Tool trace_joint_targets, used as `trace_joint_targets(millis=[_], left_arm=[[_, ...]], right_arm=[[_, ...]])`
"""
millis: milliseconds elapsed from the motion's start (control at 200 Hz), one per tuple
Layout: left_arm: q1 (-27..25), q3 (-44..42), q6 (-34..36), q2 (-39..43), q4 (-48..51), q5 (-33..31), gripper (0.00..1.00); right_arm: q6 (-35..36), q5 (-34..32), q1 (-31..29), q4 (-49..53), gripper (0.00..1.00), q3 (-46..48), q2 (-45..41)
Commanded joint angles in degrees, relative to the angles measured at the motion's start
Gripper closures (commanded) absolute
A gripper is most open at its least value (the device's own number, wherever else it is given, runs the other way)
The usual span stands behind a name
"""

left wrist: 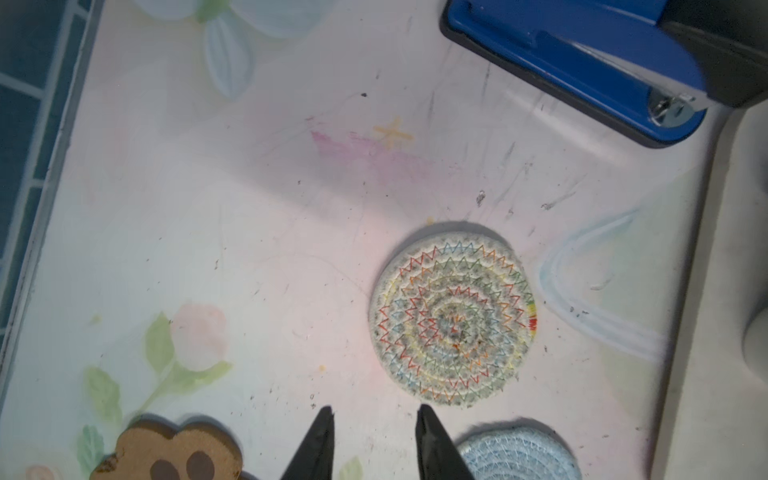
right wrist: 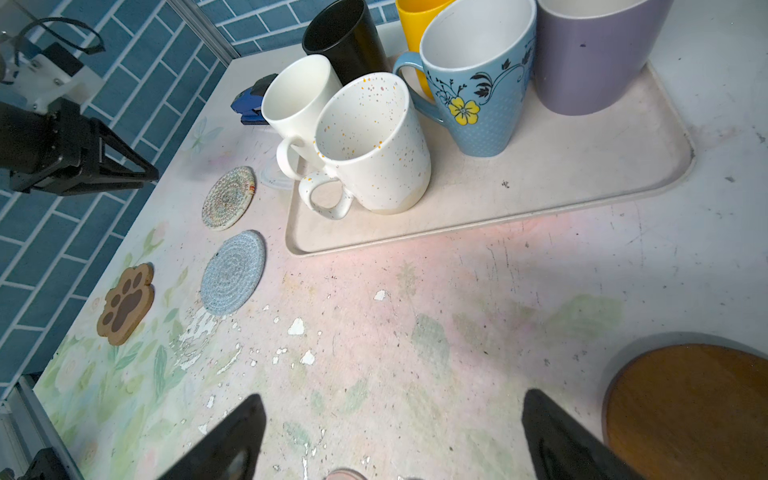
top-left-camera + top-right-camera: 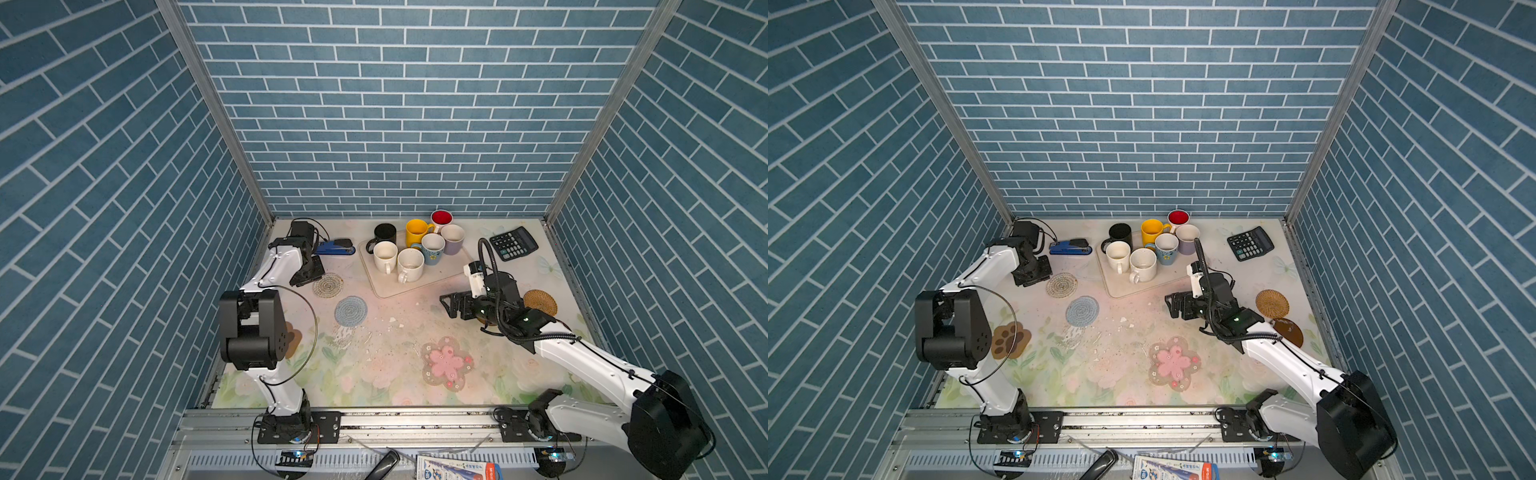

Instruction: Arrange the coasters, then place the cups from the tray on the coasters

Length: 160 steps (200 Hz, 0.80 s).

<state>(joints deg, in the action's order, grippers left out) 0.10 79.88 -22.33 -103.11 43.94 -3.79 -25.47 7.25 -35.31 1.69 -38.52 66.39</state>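
Seven cups (image 3: 410,262) are standing bunched at the far end of the tray (image 3: 419,287), with coasters (image 3: 351,311) lying scattered on the table (image 3: 386,374) around it. The left gripper (image 1: 375,415) is hovering beside a woven coaster (image 1: 451,316), narrowly parted and empty. The right gripper (image 2: 395,409), spread wide, is holding nothing.

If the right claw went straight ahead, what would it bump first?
Probably the tray's near rim, with the speckled mug right behind it. Only bare table lies between, and depth is unclear, so the right claw might touch the table first.
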Motion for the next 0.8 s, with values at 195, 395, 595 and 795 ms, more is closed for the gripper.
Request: trace_joint_targets(millis=[195,395,595,795], left_arm=[[-3.1,3.9,0.6,-8.1,-2.3,0.3,0.82],[-4.2,4.1,0.0,-10.5,-3.4,0.3,0.92],[-4.6,3.7,-0.5,-12.0,-4.3,0.5,1.00],[-4.8,2.8,-1.2,-13.2,-5.6,1.5,1.00]], right_arm=[[1.0,0.7,-0.3,-0.5,0.01,-0.6,1.2],[1.0,0.8,-0.3,-0.5,0.01,-0.5,0.5],[1.0,0.7,-0.3,-0.5,0.01,-0.3,0.1],[1.0,0.6,-0.3,-0.5,0.01,-0.2,-0.1]])
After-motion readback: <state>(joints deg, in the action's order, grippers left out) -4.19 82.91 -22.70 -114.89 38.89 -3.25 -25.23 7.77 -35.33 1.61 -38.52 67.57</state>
